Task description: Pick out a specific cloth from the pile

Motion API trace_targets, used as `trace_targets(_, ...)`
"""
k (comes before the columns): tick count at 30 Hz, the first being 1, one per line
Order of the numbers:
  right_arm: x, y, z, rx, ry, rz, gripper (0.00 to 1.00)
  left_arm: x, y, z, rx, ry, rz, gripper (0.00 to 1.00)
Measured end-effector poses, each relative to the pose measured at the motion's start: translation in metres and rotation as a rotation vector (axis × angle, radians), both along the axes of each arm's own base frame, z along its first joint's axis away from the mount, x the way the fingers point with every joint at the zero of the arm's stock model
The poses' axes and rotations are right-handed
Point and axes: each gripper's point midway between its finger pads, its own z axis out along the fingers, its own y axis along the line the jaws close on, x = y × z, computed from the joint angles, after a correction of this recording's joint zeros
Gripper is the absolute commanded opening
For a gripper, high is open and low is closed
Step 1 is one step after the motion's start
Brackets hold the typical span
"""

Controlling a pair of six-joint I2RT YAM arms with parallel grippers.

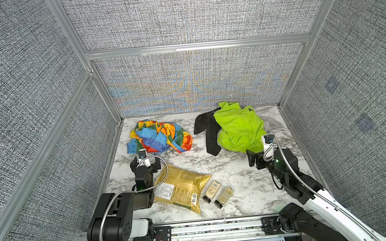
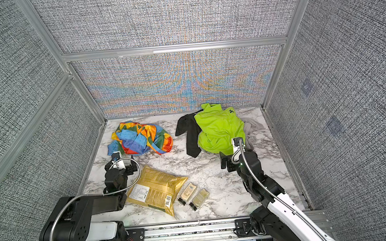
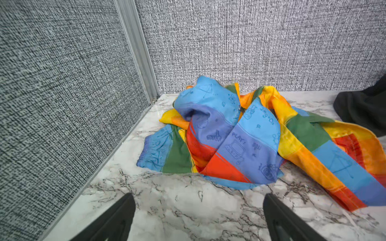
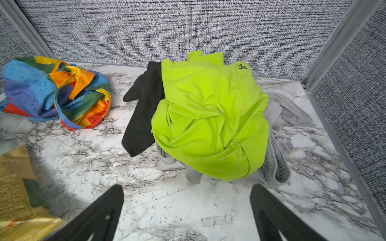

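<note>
**Rainbow cloth lies clear of the pile; both grippers empty**

The cloth (image 1: 159, 137), crumpled in blocks of red, orange, yellow, green and blue, sits toward the upper left of the counter (image 1: 227, 170) in both top views, close to the back-left corner of the enclosure. Bare marble separates it from the pile (image 1: 235, 127) at the upper right. There a lime-green shirt (image 4: 208, 116) covers a grey garment (image 4: 277, 133), with a black garment (image 4: 144, 108) trailing off its left side. As things lie, the picking-out looks done or all but done.

The left gripper (image 3: 198, 196) hangs just short of the cloth's near edge with its jaws spread wide and nothing between them. The right gripper (image 4: 187, 187) faces the front of the pile, jaws equally wide and empty.

The main risk is on the right. If those jaws close where they point, they would likely catch the grey hem or the lime shirt, which is the wrong garment. On the left, thin loose fabric snags easily, so a low pass could drag a fold of the cloth toward the black garment and undo the separation.

A gold pouch (image 1: 181, 188) lies flat beside the left arm, apparently sealed, and its contents are not visible. Two small black-capped bottles (image 1: 218, 192) lie on their sides just right of it. What they contain cannot be told. An arm pulling back carelessly could shove the pouch into them, and they might roll.
</note>
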Motion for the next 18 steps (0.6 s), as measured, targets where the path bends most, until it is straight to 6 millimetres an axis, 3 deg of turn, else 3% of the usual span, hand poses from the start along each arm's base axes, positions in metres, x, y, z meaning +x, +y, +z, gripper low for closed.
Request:
trace_targets(2, 0.003, -0.007, -0.002, -0.008, 0.004, -0.027, 0.99, -0.001, 0.001, -0.006, -0.002, 0.017, -0.003, 0.99)
trace_targets(5, 0.008, -0.016, -0.007, -0.010, 0.007, -0.063, 0.99, 0.003, 0.004, 0.003, -0.019, -0.029, 0.001, 0.99)
trace_targets(8, 0.010, -0.022, -0.016, -0.013, 0.019, -0.085, 0.99, 0.005, 0.003, -0.007, -0.029, -0.006, -0.021, 0.99)
trace_targets(11, 0.017, -0.029, -0.026, -0.016, 0.036, -0.110, 0.99, 0.008, 0.001, 0.001, -0.036, -0.037, -0.037, 0.99)
trace_targets(18, 0.030, -0.064, -0.052, -0.047, 0.043, -0.237, 0.99, 0.008, -0.001, 0.001, -0.039, -0.041, -0.049, 0.99)
